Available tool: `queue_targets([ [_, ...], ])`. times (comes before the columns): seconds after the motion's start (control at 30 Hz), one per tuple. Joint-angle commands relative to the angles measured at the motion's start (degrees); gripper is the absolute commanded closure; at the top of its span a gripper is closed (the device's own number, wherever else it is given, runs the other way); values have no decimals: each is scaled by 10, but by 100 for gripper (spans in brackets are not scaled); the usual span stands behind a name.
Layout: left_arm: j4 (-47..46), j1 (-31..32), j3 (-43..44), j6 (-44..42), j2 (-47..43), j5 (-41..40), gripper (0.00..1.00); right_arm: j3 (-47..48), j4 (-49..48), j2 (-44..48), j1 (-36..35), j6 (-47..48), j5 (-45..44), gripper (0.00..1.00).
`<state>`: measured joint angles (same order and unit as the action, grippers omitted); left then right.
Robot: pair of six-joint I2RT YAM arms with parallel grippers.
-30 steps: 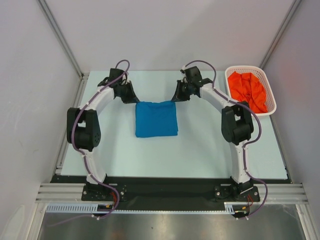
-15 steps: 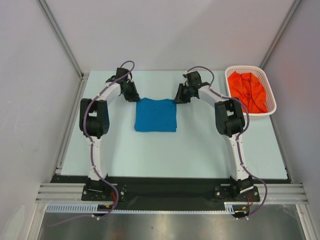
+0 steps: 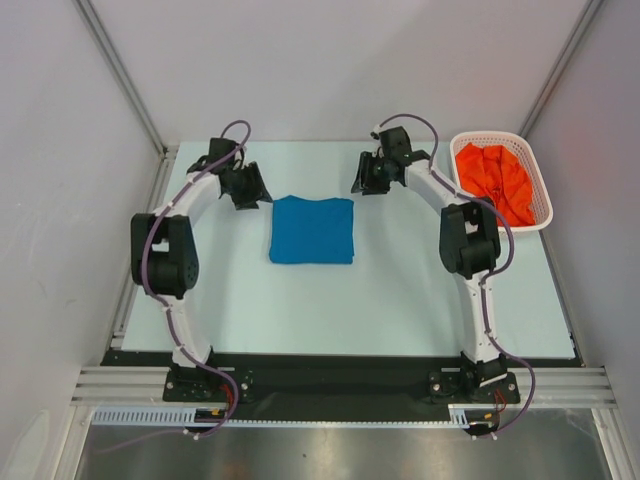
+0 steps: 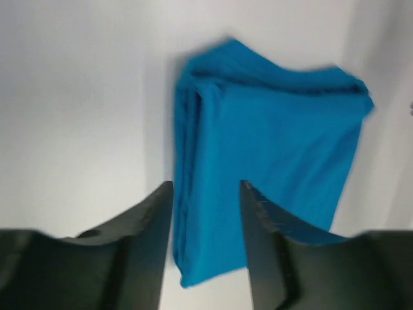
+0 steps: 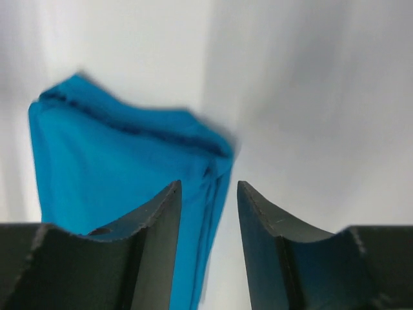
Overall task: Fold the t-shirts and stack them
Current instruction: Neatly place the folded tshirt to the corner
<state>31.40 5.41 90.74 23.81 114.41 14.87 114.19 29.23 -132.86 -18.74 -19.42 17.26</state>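
Observation:
The blue t-shirt [image 3: 311,230] lies folded into a neat rectangle on the table's middle, toward the back. My left gripper [image 3: 248,190] hovers just off its back left corner, and my right gripper [image 3: 362,181] just off its back right corner. Neither touches the cloth. In the left wrist view the left gripper [image 4: 206,184] stands open above the folded blue t-shirt [image 4: 271,135]. The right gripper [image 5: 208,183] is likewise open over the blue t-shirt's edge [image 5: 116,168]. The orange-red t-shirt [image 3: 495,180] sits crumpled in the basket.
A white lattice basket [image 3: 487,134] stands at the back right corner of the pale table [image 3: 400,290]. Metal frame posts and grey walls close in the left, right and back sides.
Both grippers have opened, let go of the blue t-shirt's back edge, and drawn slightly away from it. The shirt now lies flat on its own.

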Motion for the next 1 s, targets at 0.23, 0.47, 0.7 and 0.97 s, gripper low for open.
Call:
queue_targets([
  [0.23, -136, 7, -265, 26, -151, 203, 79, -97, -96, 53, -35, -78, 112, 85],
  [0.47, -100, 4, -302, 28, -133, 141, 85, -37, -96, -27, -8, -86, 116, 98],
  [0.7, -107, -2, -327, 21, -170, 147, 64, -3, -15, -28, -20, -19, 67, 98],
  [0.97, -57, -16, -305, -13, -243, 106, 56, 9, 62, 49, -53, 36, -48, 81],
])
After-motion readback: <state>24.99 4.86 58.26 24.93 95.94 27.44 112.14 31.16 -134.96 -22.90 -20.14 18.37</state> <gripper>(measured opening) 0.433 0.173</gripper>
